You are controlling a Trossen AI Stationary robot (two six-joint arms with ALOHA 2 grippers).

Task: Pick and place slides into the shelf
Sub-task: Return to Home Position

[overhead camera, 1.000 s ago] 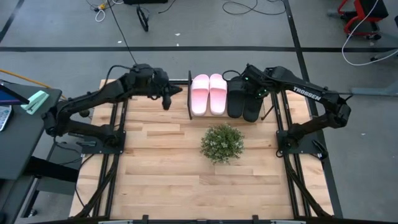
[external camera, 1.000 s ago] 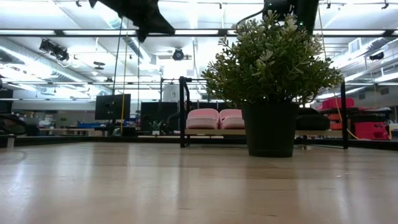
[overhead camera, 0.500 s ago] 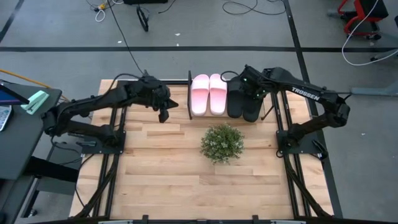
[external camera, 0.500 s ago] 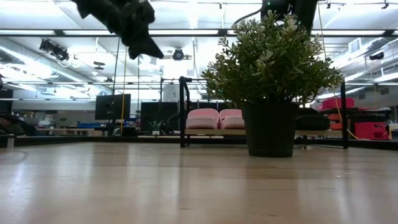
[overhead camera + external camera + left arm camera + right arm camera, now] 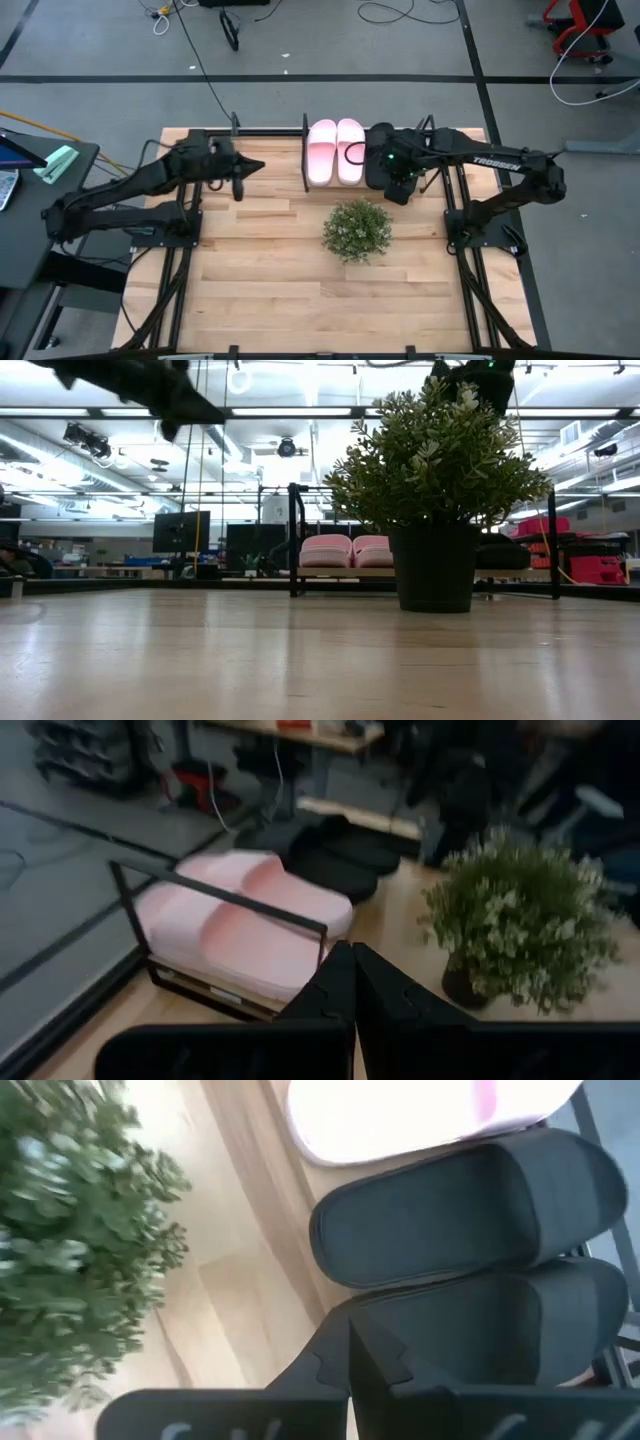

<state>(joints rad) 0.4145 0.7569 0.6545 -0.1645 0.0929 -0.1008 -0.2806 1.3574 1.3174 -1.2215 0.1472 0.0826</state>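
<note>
Two pale pink slides [image 5: 336,151] and two black slides [image 5: 376,148] lie side by side on the shelf [image 5: 305,152], a low black bar rack at the table's far edge. In the low view the pink pair [image 5: 347,550] rests on the rack's rail [image 5: 293,540], and the black pair [image 5: 502,552] shows behind the plant pot. My right gripper [image 5: 392,180] hangs shut, high over the black slides' near ends [image 5: 470,1210], touching nothing. My left gripper [image 5: 245,170] is shut in the air left of the shelf, facing the pink slides [image 5: 240,920].
A small green bushy plant [image 5: 357,228] in a dark pot [image 5: 433,565] stands on the table just near of the shelf, below my right gripper's height. Bare wooden table [image 5: 300,290] stretches toward the near edge. Both arm bases flank the table's sides.
My left gripper has drawn back from the shelf toward the table's left edge, dropping slightly on the way. My right gripper has shifted from the far side of the black slides toward the near edge, over their near ends. The slides have stayed in place.
</note>
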